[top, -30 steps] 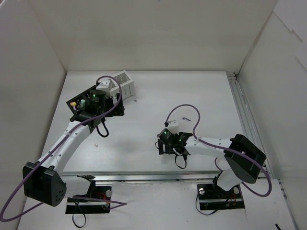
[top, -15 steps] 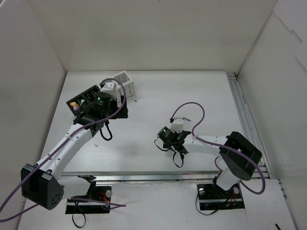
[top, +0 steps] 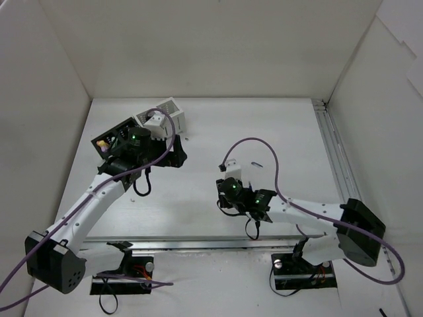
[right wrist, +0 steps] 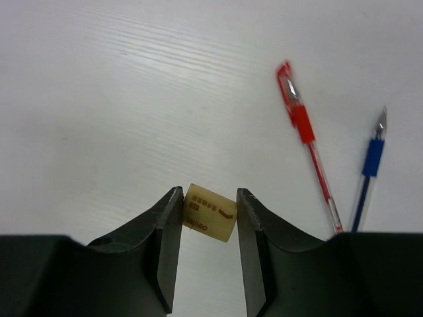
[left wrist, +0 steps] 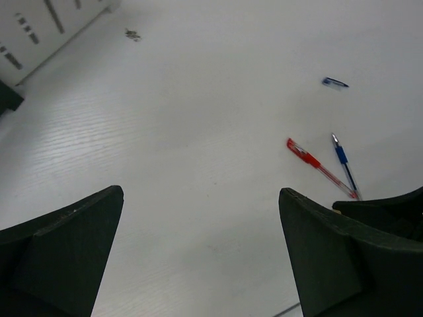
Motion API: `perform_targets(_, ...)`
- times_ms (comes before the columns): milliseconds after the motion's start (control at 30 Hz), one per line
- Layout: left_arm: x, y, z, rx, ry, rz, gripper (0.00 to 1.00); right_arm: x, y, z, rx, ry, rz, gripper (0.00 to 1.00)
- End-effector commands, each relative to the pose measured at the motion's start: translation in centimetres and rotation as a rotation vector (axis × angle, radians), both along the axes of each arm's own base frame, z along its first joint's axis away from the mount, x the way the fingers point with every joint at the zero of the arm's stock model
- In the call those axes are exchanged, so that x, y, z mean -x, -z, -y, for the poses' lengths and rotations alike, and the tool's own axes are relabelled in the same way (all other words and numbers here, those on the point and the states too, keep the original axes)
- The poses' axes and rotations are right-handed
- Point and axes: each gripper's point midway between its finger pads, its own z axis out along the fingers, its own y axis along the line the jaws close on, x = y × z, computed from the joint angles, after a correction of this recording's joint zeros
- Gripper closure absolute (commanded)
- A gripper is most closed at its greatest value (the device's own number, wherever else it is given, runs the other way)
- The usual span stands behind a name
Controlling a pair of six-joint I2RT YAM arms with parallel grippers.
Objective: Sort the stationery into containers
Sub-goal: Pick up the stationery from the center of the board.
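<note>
Far left: noted black organiser (top: 109, 140), with white mesh organiser (top: 170, 113) just beside it on the far-right side. Found left end effector (left wrist: 201, 195) released, spread wide, holding nothing, hanging over bare counter (left wrist: 198, 99) near those two. Right of centre, toward near edge: found tan eraser block (right wrist: 210, 212) pinched in right end effector (right wrist: 209, 192), clenched onto both short ends. Lifted clear of counter. Judged very light, slightly rubbery, grippy rather than slippery, not fragile. Small enough to twist or squirt out under an off-centre squeeze. Best taken across the short ends at mid-height, with flat contact on both, much as here. Looks: stubby cream-tan block, rounded edges, dark print on top face, sitting a little askew in the grip, right end lower in wrist view. Further right: noted red pen (right wrist: 305, 132) and blue pen (right wrist: 371, 158) lying close together on counter, angled in a V, neither touching the eraser. Judged both light, stiff, smooth and prone to rolling, so better taken at mid-barrel, across the shaft.
</note>
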Motion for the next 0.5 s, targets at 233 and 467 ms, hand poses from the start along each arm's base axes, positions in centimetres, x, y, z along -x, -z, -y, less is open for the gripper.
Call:
perform_targets(233,4.7,-0.9,9.3,0.369,0.536,-0.112,0.00,0.9,-12.0,-7.0,-0.216,-0.605,0.487,0.85)
perform_targets(467,6.6,0.9,11.8,0.395,0.607,-0.232,0.01,-1.3,-13.8,-7.6,-0.128,-0.579,0.569,0.85)
